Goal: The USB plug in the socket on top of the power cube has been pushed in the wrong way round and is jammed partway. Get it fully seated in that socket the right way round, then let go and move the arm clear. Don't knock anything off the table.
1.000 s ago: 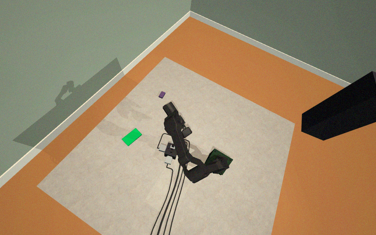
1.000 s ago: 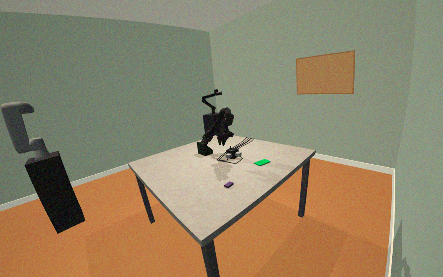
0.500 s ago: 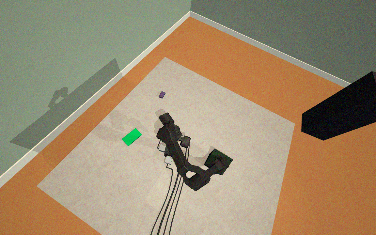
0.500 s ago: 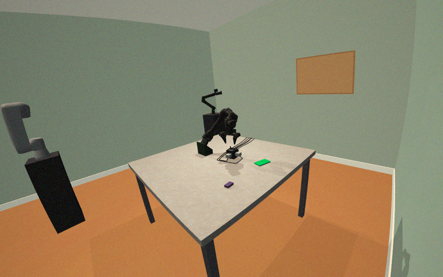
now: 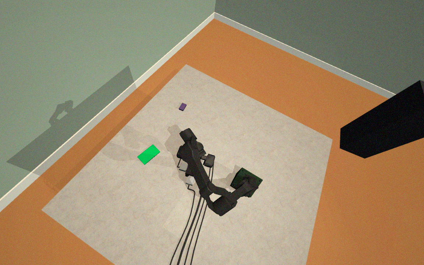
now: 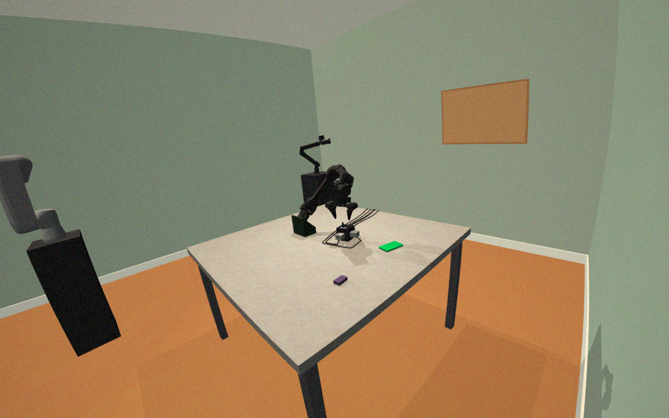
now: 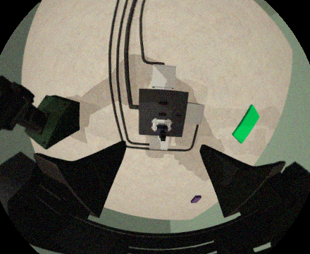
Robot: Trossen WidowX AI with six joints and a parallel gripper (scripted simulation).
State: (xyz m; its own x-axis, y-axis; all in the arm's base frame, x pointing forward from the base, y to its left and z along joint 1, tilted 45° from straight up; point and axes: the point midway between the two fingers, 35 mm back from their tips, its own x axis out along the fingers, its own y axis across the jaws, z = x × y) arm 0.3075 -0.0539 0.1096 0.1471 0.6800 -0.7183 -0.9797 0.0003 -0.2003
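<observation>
The dark power cube (image 6: 347, 234) (image 7: 147, 100) stands on the table, mostly hidden by the arm in the top view. The USB plug (image 6: 342, 223) (image 7: 163, 132) stands up from its top, near the edge closest to the fingers in the wrist view, with a pale piece around its base. Which way round it sits and how deep cannot be told. Dark slots show elsewhere on the top. My gripper (image 6: 341, 217) (image 7: 165, 147) is open and empty, pointing down above the cube. In the wrist view the plug lies slightly beyond the line between the fingertips, roughly centred between them.
Grey plugs (image 5: 190, 180) (image 6: 354, 233) (image 7: 196, 113) stick out from the cube's sides. Black cables (image 5: 187, 223) (image 7: 127, 42) loop around it. A green block (image 5: 148, 154) (image 6: 391, 246) (image 7: 246, 124) and a small purple block (image 5: 182, 106) (image 6: 340, 280) (image 7: 196, 199) lie farther off.
</observation>
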